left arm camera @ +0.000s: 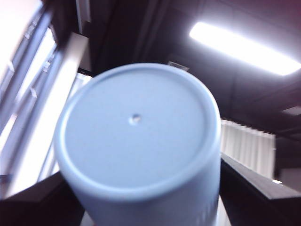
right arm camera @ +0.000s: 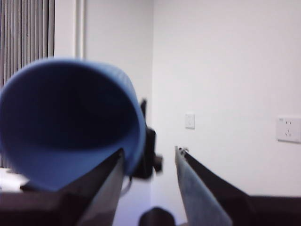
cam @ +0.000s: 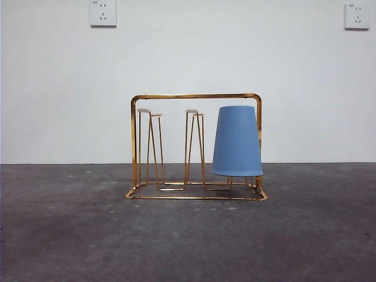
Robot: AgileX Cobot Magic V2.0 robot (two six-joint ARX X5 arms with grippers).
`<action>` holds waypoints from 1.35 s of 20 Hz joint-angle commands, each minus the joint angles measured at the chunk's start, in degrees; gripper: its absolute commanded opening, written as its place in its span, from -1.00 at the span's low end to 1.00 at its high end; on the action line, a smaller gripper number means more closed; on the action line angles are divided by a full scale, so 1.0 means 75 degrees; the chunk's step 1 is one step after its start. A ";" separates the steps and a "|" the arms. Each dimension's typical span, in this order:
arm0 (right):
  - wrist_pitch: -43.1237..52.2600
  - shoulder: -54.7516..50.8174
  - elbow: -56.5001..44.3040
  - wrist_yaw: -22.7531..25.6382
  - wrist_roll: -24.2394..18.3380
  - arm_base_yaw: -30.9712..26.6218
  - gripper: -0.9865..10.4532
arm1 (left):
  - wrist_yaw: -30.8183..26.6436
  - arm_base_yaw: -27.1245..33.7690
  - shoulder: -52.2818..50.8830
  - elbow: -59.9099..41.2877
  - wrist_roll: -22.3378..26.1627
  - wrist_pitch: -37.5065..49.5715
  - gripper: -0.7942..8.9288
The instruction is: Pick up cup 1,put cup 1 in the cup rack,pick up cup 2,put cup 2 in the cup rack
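The gold wire cup rack (cam: pixel 195 97) stands on the grey table in the front view. One blue cup (cam: pixel 237 141) sits upside down on its right-hand prongs; the middle and left prongs are bare. Neither arm shows in that view. My left gripper (left arm camera: pixel 146 193) is shut on a second blue cup (left arm camera: pixel 138 136), raised off the table, its flat base facing the wrist camera. The right wrist view shows this cup's open mouth (right arm camera: pixel 66 122) close up. Its rim lies beside one jaw of my open right gripper (right arm camera: pixel 149 151), and nothing is pinched between the jaws.
Bare grey tabletop (cam: pixel 188 241) lies in front of and beside the rack. A white wall with two sockets (cam: pixel 103 13) stands behind it. The left wrist view points up at a ceiling light (left arm camera: pixel 244 47).
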 commanded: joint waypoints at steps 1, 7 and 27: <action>-0.0309 -0.0254 -0.0029 0.0047 0.0044 -0.0006 -0.49 | -0.0064 0.0076 -0.0417 0.0009 0.0659 -0.0653 -0.85; -0.1830 -0.0956 -0.0029 0.0624 -0.0239 -0.0006 -0.49 | -0.1915 0.0090 -0.1457 0.0009 0.2594 -0.4147 -0.85; -0.4811 -0.1693 -0.0029 0.2833 -0.0504 -0.0006 -0.49 | -0.9760 -0.0807 -0.0274 0.0006 0.3579 -0.9422 -0.85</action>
